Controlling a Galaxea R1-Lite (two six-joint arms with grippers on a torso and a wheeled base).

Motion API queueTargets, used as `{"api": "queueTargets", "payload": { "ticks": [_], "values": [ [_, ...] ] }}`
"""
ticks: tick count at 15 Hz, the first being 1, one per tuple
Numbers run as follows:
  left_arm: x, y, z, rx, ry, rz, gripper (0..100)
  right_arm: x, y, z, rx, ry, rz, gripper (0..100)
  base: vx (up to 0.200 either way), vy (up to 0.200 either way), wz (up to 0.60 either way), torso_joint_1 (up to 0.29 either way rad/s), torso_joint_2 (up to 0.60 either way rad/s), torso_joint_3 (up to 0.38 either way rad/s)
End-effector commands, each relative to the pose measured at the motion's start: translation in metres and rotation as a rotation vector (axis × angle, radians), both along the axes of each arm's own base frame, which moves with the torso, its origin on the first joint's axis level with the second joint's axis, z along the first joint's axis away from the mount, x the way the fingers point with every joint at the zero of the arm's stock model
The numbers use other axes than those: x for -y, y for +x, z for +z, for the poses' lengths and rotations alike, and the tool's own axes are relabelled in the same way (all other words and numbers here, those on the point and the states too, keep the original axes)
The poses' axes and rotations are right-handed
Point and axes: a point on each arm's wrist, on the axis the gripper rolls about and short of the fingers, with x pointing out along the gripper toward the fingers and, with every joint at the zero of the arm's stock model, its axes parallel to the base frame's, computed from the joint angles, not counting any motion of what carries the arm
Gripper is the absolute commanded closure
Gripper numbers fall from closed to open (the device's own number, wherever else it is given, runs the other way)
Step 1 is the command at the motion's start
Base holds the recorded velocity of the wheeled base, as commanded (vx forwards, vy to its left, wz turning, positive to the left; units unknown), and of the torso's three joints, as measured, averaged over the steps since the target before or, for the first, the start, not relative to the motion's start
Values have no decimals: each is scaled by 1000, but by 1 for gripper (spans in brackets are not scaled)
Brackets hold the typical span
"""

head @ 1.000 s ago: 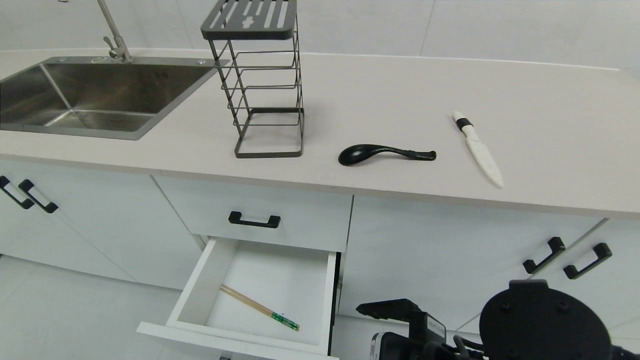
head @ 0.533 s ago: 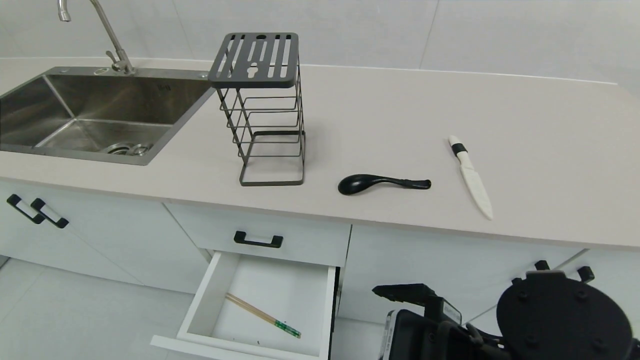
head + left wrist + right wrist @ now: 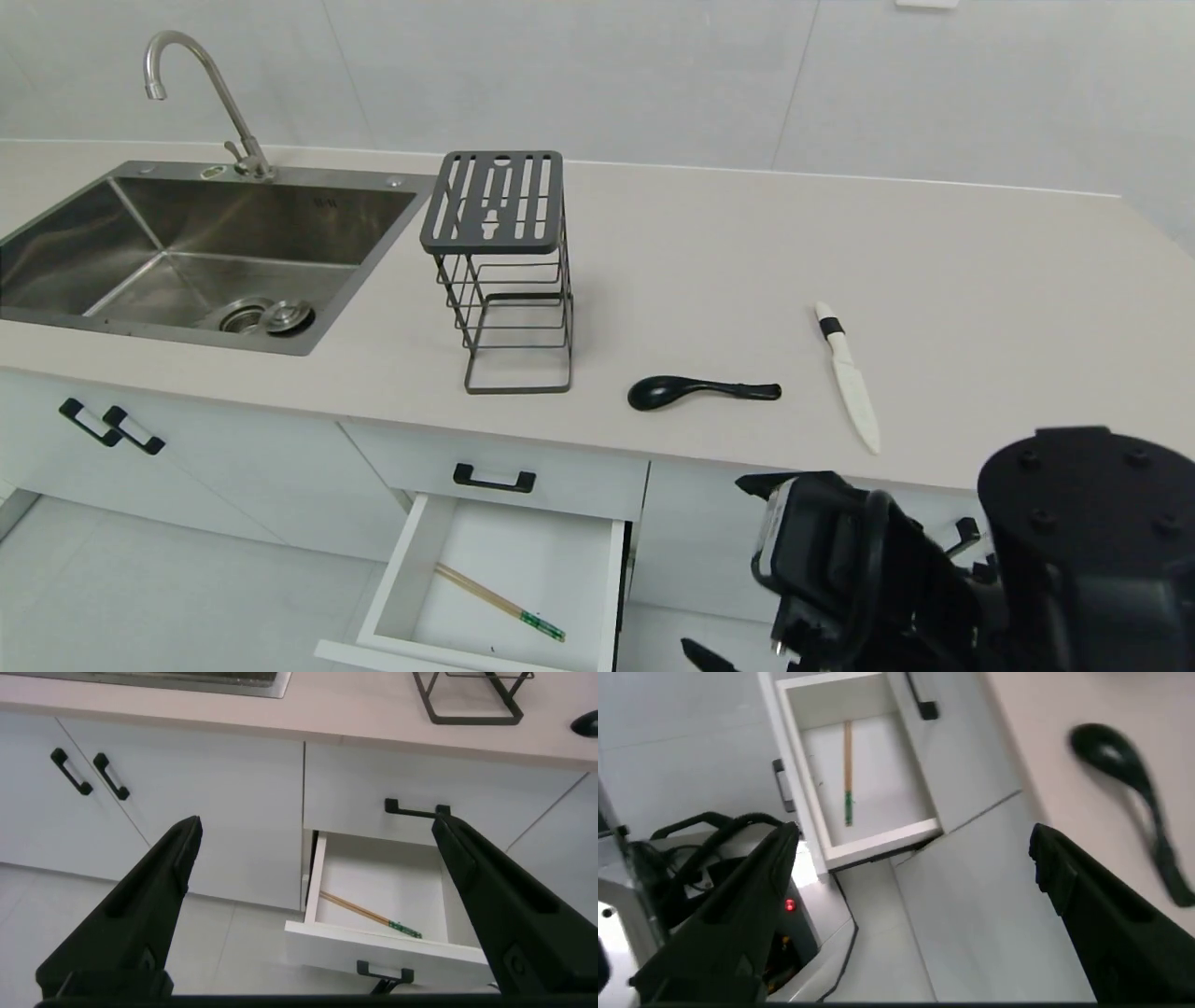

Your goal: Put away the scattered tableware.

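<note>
1. Well, the black spoon (image 3: 702,392) lies flat on the pale countertop (image 3: 709,252) near the front edge. Its bowl points toward the wire rack (image 3: 504,271) and its handle toward the knife.
2. The white knife (image 3: 848,375) rests on the same counter to the right of the spoon, apart from it, with its tip toward the front edge. A dark band rings its handle.
3. Below the counter, one drawer (image 3: 392,571) stands pulled out, and a pair of chopsticks (image 3: 499,604) lies slantwise on its white floor.
4. The wire rack stands upright between the sink (image 3: 56,317) and the spoon, touching neither. The faucet (image 3: 201,93) rises behind the sink.
5. The left gripper (image 3: 313,905) hangs out in front of the cabinets with its jaws spread wide and nothing between them. From its wrist, the open drawer (image 3: 383,949) and the chopsticks (image 3: 369,915) show in the gap.
6. The right gripper (image 3: 910,915) is also spread wide and empty, held low before the cabinet fronts. Its wrist view takes in the spoon (image 3: 1130,784) on the counter and the drawer (image 3: 878,845) with the chopsticks (image 3: 848,770) inside.
</note>
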Motion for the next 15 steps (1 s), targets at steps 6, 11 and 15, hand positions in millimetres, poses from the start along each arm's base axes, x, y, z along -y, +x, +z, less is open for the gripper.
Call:
{"api": "queueTargets", "payload": {
  "ticks": [6, 11, 15],
  "values": [
    [0, 0, 0, -1, 0, 1, 0, -18, 82, 10, -12, -6, -133, 0, 0, 0, 0, 189, -368, -174],
    [0, 0, 0, -1, 0, 1, 0, -16, 110, -7, -71, -18, -134, 0, 0, 0, 0, 0, 0, 0],
    [0, 0, 0, -1, 0, 1, 0, -6, 109, -15, -90, -33, -152, 0, 0, 0, 0, 0, 0, 0]
  ]
}}
